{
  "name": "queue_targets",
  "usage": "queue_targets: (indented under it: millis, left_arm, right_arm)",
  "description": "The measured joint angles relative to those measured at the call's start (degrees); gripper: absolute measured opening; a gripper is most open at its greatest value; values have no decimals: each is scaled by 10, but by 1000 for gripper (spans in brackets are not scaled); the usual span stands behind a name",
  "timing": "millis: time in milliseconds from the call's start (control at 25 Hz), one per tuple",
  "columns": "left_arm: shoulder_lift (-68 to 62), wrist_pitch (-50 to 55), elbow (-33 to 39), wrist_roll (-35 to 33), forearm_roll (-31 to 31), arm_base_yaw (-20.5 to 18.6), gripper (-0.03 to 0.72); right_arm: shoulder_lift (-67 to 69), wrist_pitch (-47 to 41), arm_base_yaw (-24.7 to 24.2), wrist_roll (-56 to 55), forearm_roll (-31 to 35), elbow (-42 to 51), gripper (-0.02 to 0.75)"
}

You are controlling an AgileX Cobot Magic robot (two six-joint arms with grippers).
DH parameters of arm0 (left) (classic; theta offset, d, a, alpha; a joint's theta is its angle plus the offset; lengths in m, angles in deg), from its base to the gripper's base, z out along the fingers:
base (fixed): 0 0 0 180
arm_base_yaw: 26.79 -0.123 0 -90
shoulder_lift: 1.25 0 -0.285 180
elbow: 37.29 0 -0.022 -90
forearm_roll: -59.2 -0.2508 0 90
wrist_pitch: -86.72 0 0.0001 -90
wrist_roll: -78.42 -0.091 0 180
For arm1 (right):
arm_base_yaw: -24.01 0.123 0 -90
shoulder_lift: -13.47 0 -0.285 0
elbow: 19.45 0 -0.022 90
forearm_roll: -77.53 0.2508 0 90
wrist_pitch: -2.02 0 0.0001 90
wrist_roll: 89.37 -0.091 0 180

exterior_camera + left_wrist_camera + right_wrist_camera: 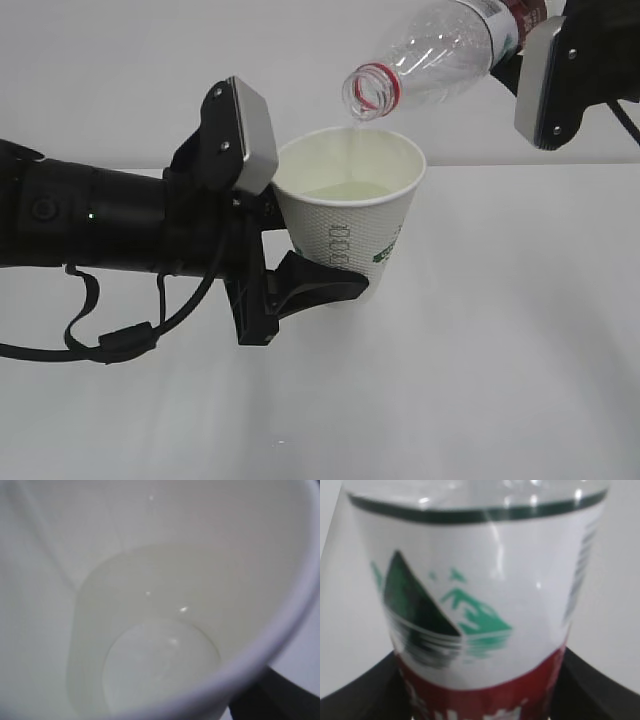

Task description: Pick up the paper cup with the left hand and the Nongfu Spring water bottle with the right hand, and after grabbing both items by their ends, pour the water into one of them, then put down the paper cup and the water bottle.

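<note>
My right gripper (545, 60) pinches the Nongfu Spring water bottle (440, 55), tilted mouth-down just above the paper cup (352, 215), which my left gripper (300, 280) clamps upright off the tabletop (520, 350).

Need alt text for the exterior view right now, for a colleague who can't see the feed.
The left hand holds a white paper cup above the white table while the right hand, at upper right, tips a capless clear water bottle mouth-down over the cup's rim. Pale water lies inside the cup.
</note>
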Motion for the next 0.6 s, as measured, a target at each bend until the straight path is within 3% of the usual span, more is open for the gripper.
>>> queue_targets:
  millis: [600]
  left_arm:
    - [0,0,0,0,0,0,501]
  right_arm:
    - [0,0,0,0,0,0,515]
